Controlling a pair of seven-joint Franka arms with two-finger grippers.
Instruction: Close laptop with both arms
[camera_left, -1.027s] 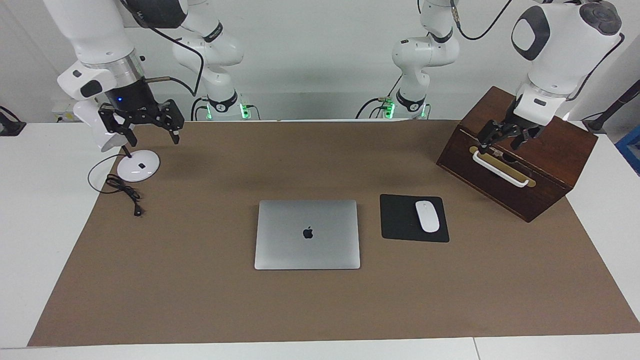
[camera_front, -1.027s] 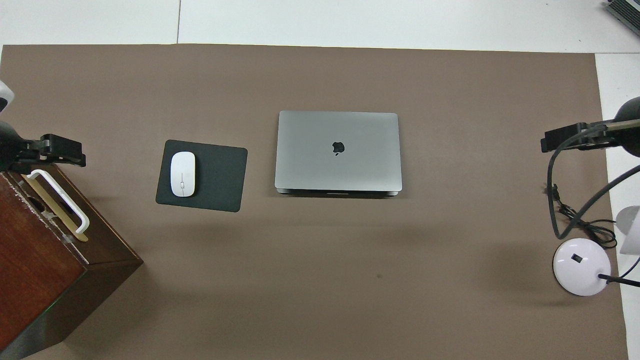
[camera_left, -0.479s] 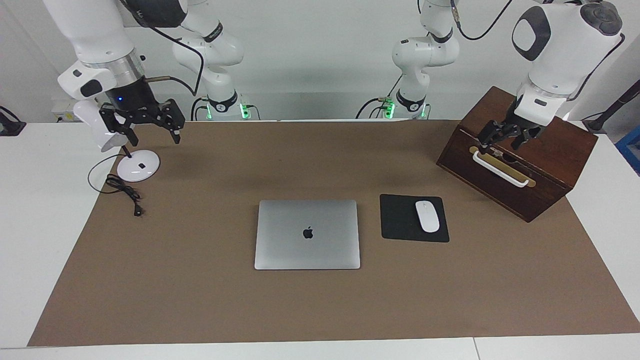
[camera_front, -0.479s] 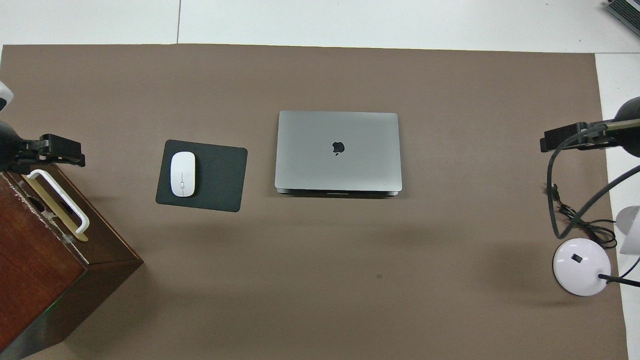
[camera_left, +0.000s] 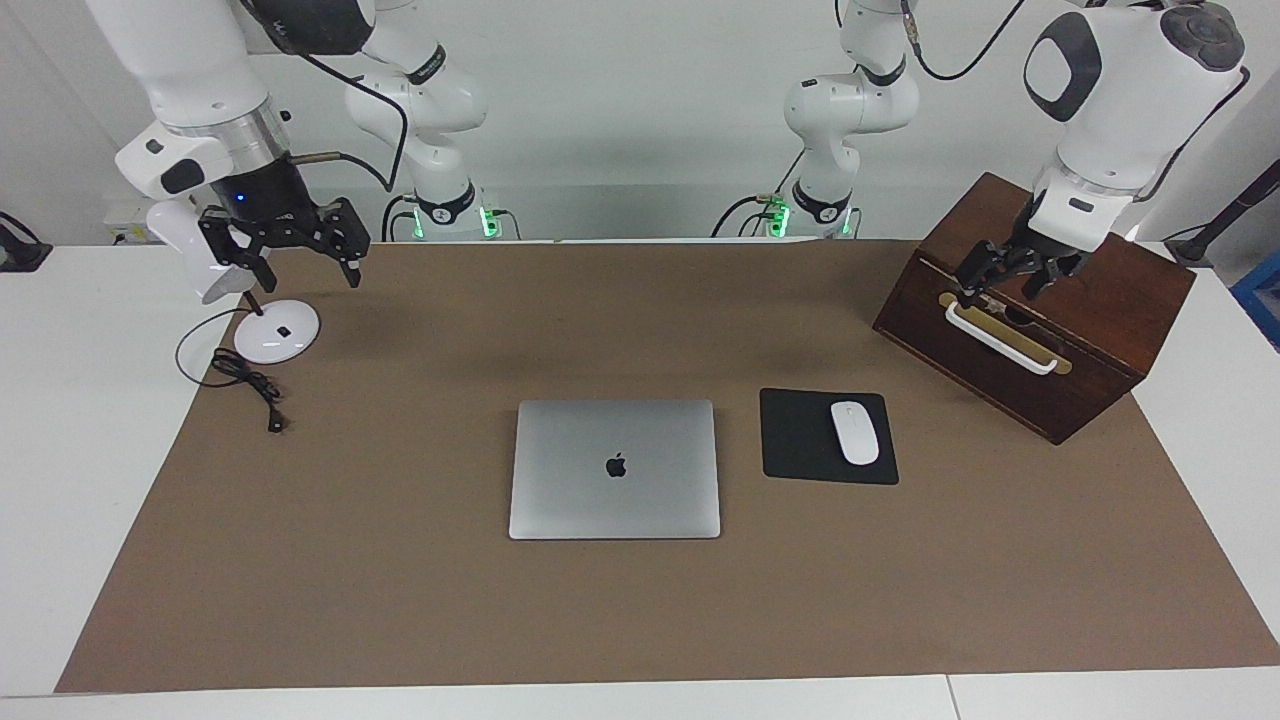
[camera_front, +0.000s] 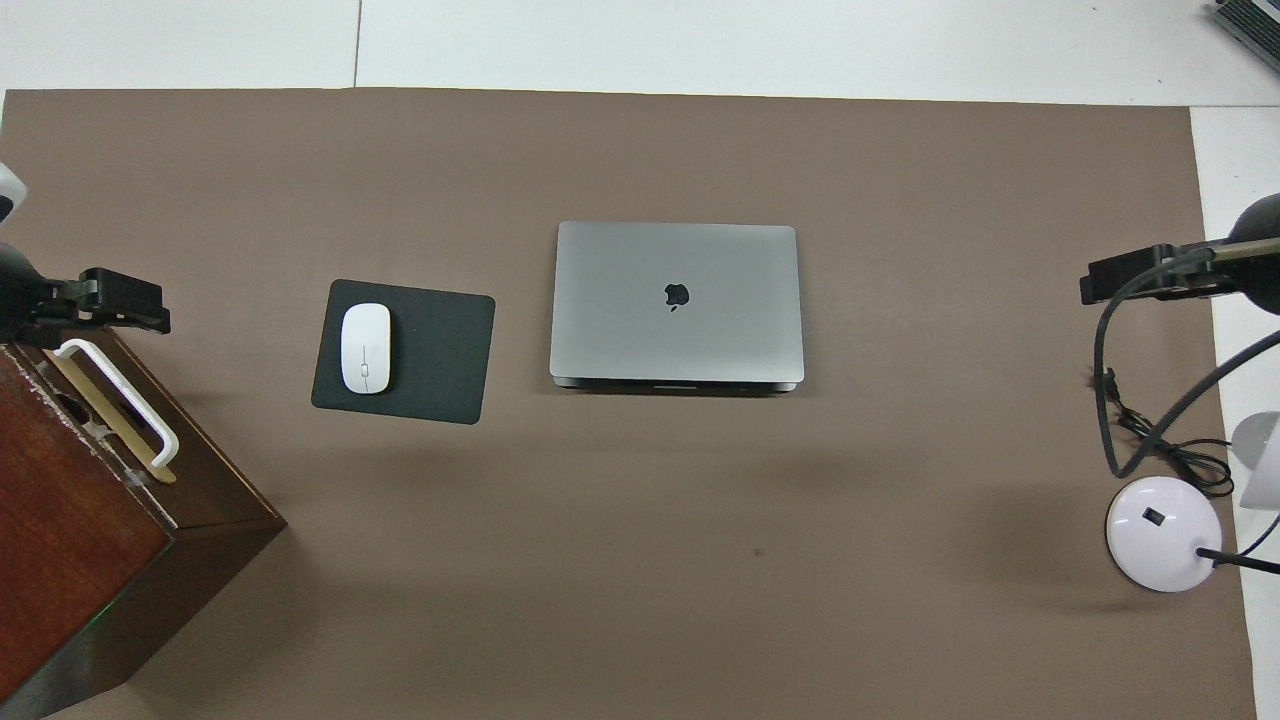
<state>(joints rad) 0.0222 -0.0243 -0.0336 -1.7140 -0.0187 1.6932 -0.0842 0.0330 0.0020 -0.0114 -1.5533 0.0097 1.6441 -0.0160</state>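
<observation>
The silver-grey laptop (camera_left: 614, 468) (camera_front: 676, 302) lies in the middle of the brown mat, lid down flat on its base and the dark logo facing up. My right gripper (camera_left: 293, 266) hangs open in the air over the mat, toward the end with the white lamp base, well away from the laptop; only its black tip (camera_front: 1140, 274) shows in the overhead view. Over the white handle of the wooden box hangs my left gripper (camera_left: 1006, 283) (camera_front: 112, 300), open and holding nothing. Neither gripper touches the laptop.
A black mouse pad (camera_left: 800, 440) with a white mouse (camera_left: 854, 432) lies beside the laptop toward the left arm's end. A dark wooden box (camera_left: 1100, 300) stands there, nearer the robots. A white lamp base (camera_left: 277, 331) and black cable (camera_left: 250, 385) sit at the right arm's end.
</observation>
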